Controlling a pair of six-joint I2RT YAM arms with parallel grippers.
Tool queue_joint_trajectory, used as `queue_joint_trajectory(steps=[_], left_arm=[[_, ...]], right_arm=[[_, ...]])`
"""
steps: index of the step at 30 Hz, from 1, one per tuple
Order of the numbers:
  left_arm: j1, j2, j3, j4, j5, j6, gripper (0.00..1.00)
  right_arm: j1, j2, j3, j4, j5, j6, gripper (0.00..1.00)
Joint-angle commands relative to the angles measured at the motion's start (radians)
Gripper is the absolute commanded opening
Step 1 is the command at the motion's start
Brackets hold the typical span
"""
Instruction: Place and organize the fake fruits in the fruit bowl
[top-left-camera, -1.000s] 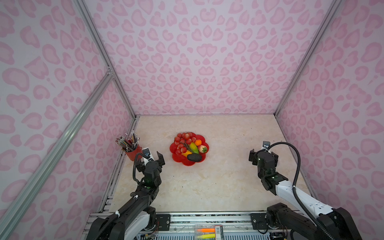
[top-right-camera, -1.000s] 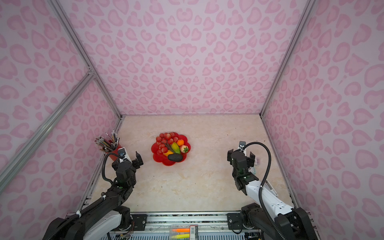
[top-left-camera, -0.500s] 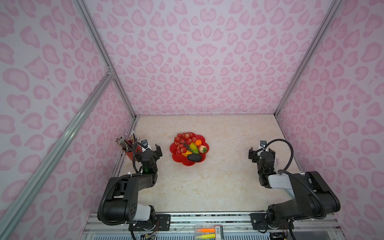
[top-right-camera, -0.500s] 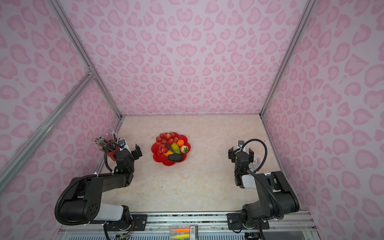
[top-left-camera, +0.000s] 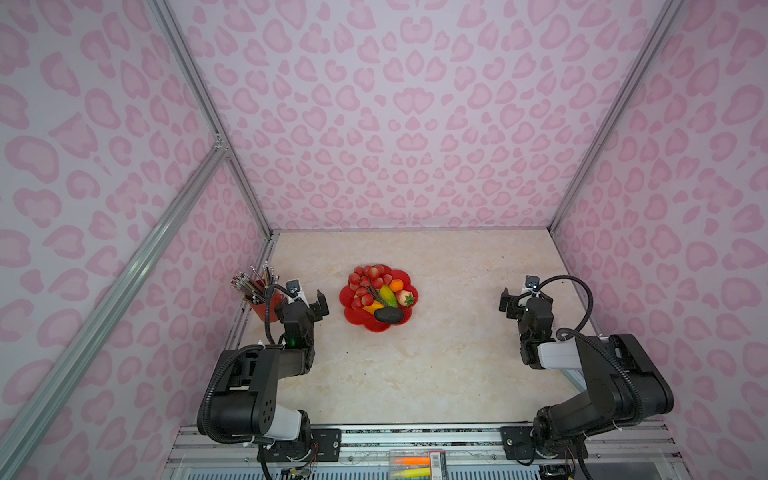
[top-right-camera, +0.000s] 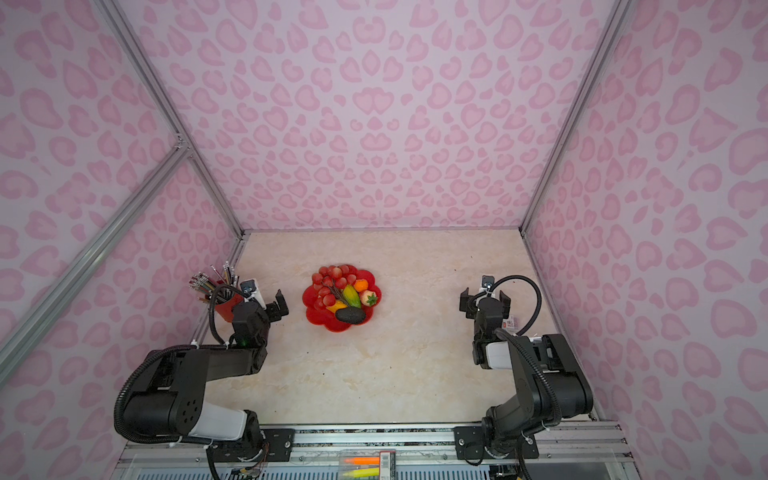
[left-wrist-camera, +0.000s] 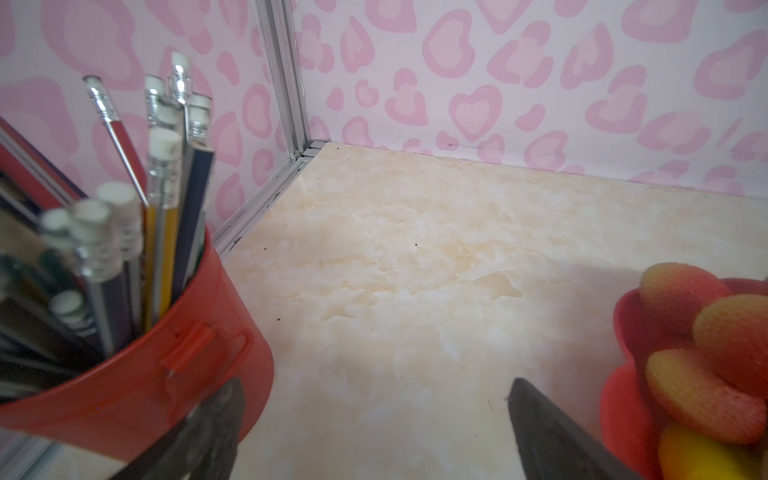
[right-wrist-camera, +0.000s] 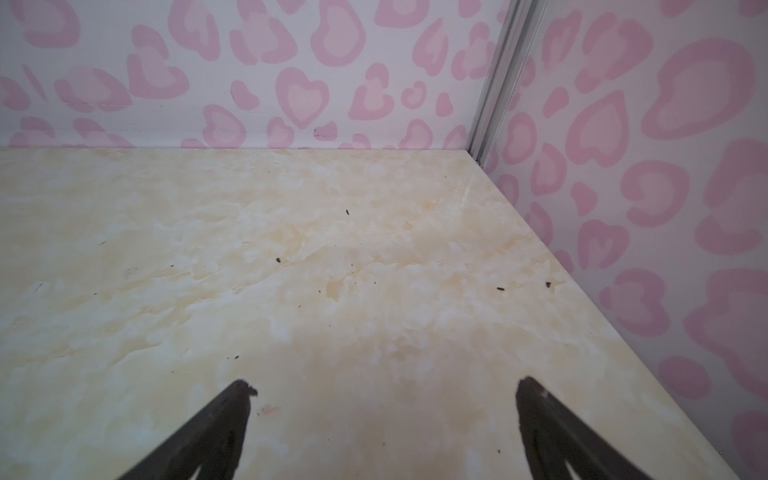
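In both top views the red scalloped fruit bowl sits left of the table's middle. In it lie a red berry bunch, a yellow-green oblong fruit, a small orange, a strawberry, a yellow-orange fruit and a dark avocado. My left gripper is open and empty, just left of the bowl, whose rim and berries show in the left wrist view. Far to the right, my right gripper hangs open over bare table.
A small red cup full of pencils stands against the left wall, close beside my left gripper. Pink patterned walls enclose the table on three sides. A clear box of markers lies on the front rail.
Both arms have moved a little forward from their bases, elbows now raised. The grippers stay open, near where they were. The fruits and bowl have not moved.
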Motion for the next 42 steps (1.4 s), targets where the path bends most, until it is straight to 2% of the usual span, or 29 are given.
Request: queue_joint_trajectory(steps=[1, 7, 10, 11, 12, 13, 14, 15, 16, 17, 18, 19, 20, 21, 22, 24, 27, 42], left_arm=[[0.001, 0.005, 0.001, 0.045, 0.010, 0.004, 0.99], [0.003, 0.004, 0.001, 0.045, 0.013, 0.003, 0.97], [0.003, 0.005, 0.001, 0.045, 0.014, 0.003, 0.97], [0.004, 0.004, 0.001, 0.045, 0.014, 0.004, 0.97], [0.004, 0.003, 0.000, 0.045, 0.014, 0.003, 0.97], [0.003, 0.002, -0.001, 0.045, 0.014, 0.003, 0.97], [0.003, 0.002, -0.001, 0.047, 0.014, 0.003, 0.97], [0.003, 0.003, 0.000, 0.047, 0.014, 0.004, 0.97], [0.004, 0.002, -0.001, 0.047, 0.014, 0.004, 0.97], [0.004, 0.002, -0.002, 0.048, 0.013, 0.004, 0.97], [0.003, 0.002, -0.001, 0.047, 0.013, 0.004, 0.97], [0.003, 0.003, -0.002, 0.047, 0.015, 0.003, 0.97], [0.003, 0.002, -0.002, 0.047, 0.014, 0.003, 0.97], [0.003, 0.003, 0.000, 0.046, 0.014, 0.003, 0.97], [0.003, 0.002, 0.000, 0.047, 0.014, 0.003, 0.97], [0.003, 0.003, 0.000, 0.047, 0.014, 0.003, 0.97], [0.003, 0.002, 0.000, 0.048, 0.014, 0.004, 0.97], [0.003, 0.003, -0.002, 0.049, 0.014, 0.003, 0.97]], right_arm=[[0.001, 0.002, 0.007, -0.014, 0.003, 0.013, 0.99], [-0.004, -0.001, 0.002, -0.009, 0.002, 0.019, 0.99], [-0.007, -0.005, -0.023, 0.032, 0.124, 0.074, 0.99], [-0.008, -0.006, -0.027, 0.038, 0.066, 0.057, 0.99], [-0.010, -0.004, -0.020, 0.030, -0.112, -0.013, 0.99], [-0.008, -0.008, -0.023, 0.026, -0.154, -0.043, 1.00], [-0.013, -0.013, -0.030, 0.035, -0.059, -0.003, 1.00], [-0.013, 0.002, -0.021, 0.038, 0.136, 0.083, 1.00], [-0.007, -0.003, -0.040, 0.069, 0.124, 0.075, 1.00], [-0.006, -0.009, -0.053, 0.085, 0.034, 0.039, 1.00], [-0.009, -0.010, -0.048, 0.074, -0.138, -0.029, 1.00], [-0.005, -0.011, -0.037, 0.052, -0.164, -0.054, 1.00], [-0.006, -0.011, -0.023, 0.026, -0.060, -0.008, 1.00], [-0.007, -0.001, -0.008, 0.012, 0.100, 0.065, 1.00], [-0.013, -0.005, -0.022, 0.033, 0.056, 0.059, 1.00], [-0.015, -0.006, -0.020, 0.027, -0.130, -0.033, 1.00], [-0.015, 0.003, 0.009, -0.019, -0.001, 0.029, 1.00], [-0.017, 0.001, 0.006, -0.017, -0.007, 0.033, 1.00]])
